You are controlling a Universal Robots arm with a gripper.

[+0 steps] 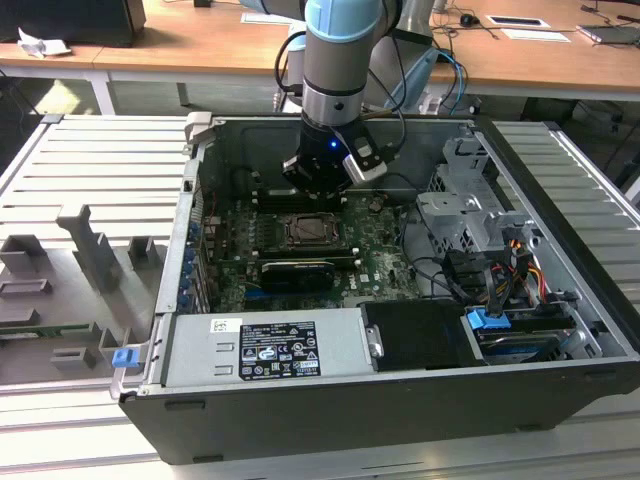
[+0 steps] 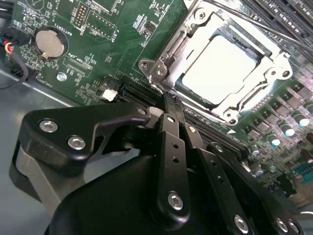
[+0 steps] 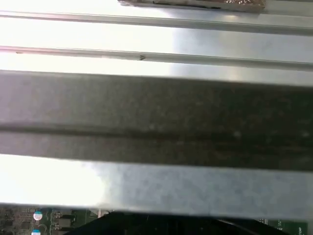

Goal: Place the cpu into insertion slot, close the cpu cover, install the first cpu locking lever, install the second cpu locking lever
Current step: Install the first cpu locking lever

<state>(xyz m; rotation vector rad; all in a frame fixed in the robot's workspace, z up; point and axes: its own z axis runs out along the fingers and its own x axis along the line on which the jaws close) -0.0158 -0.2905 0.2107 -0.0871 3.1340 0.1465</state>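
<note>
The cpu [image 2: 220, 68], a pale square chip that glares bright under the light, lies flat in the socket on the green motherboard. The cpu cover [image 2: 188, 36], a silvery frame with a large window, lies down around it. In the exterior view the socket [image 1: 310, 232] sits mid-board inside the open computer case. My gripper [image 1: 322, 185] hangs just behind the socket, low over the board. In the second wrist view my gripper [image 2: 168, 102] has its black fingers pressed together with nothing between them, the tips close to the socket's near corner. How the locking levers stand is unclear.
A long black oblong component [image 1: 298, 272] lies in front of the socket. The power supply [image 1: 265, 350] fills the case's front, and a drive cage [image 1: 470, 215] with cables stands at the exterior view's right. A coin battery [image 2: 50, 41] sits on the board. The dark case wall [image 3: 156, 117] is close.
</note>
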